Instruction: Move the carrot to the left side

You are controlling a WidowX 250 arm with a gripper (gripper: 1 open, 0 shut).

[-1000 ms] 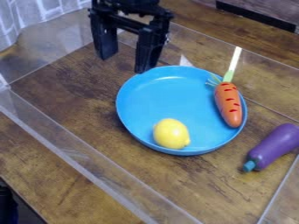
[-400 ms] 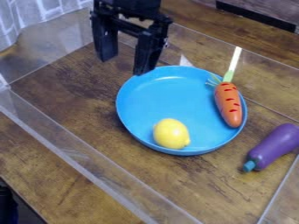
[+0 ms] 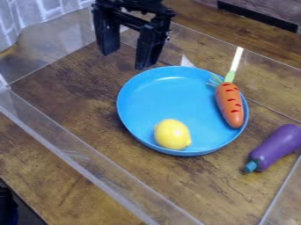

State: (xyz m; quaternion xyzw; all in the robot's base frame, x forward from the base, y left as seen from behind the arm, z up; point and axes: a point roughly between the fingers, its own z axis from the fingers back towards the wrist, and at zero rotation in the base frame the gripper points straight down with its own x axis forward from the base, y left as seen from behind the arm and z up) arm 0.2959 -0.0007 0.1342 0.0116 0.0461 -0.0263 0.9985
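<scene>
The carrot [image 3: 230, 105] lies at two o'clock on the blue plate [image 3: 181, 107]. The gripper [image 3: 129, 63] hangs wide apart near eleven o'clock, holding nothing.

Beyond the claw [image 3: 128, 54], on the side toward the bottom of the view, there is one blue plate [image 3: 147, 98]; on it, one carrot [image 3: 231, 104], farther right of the claw, and one lemon [image 3: 172, 134], below the claw; past the plate, right and below the claw, one eggplant [image 3: 275, 148]
</scene>
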